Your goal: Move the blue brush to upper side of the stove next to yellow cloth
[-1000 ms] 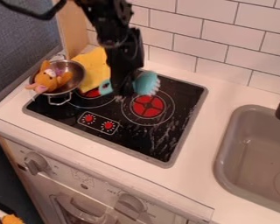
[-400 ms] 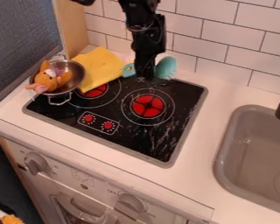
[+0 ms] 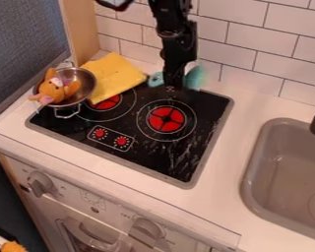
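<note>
The black gripper (image 3: 174, 84) hangs over the stove's upper edge, in front of the blue brush. On the gripper's right shows the bristled head of the blue brush (image 3: 194, 78), and a rounded blue end pokes out on its left; the middle is hidden behind the gripper. The yellow cloth (image 3: 112, 76) lies to the left, partly over the stove's upper left part, close to the brush's left end. The black stove (image 3: 137, 128) has two red burners.
A metal pot (image 3: 85, 89) holding an orange plush toy (image 3: 53, 90) stands on the stove's left side. Behind is the tiled wall (image 3: 257, 43). A grey sink (image 3: 278, 167) with a black faucet is at the right.
The gripper and the brush have moved together up and to the right, from over the burners to the stove's upper edge. Cloth and pot have stayed put.
</note>
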Controlling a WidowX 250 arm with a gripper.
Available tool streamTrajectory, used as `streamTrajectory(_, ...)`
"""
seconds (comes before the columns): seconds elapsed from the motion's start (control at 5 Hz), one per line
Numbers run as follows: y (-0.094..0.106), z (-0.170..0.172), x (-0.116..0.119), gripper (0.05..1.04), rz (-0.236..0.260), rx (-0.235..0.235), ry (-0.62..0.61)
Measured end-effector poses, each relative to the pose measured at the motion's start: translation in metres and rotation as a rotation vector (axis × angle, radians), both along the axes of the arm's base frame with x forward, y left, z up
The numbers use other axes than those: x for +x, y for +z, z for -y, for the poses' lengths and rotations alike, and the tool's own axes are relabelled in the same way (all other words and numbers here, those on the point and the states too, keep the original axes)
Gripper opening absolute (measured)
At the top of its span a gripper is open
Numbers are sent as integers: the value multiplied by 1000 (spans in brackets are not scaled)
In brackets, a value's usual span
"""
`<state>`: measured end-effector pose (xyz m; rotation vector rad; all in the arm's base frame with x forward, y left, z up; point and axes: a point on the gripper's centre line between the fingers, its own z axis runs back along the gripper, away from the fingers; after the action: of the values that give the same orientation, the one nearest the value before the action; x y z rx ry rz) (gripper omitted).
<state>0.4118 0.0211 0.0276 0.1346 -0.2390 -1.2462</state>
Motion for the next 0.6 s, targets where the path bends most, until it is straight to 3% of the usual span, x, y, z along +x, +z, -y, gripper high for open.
streamTrajectory(0.2,-13,2,-4,369,-41,0,-14)
streamTrajectory(0.4,-14,5,-3,449,-39,16,-28)
streamTrajectory(0.6,-15,6,-2,736,-38,27,-21)
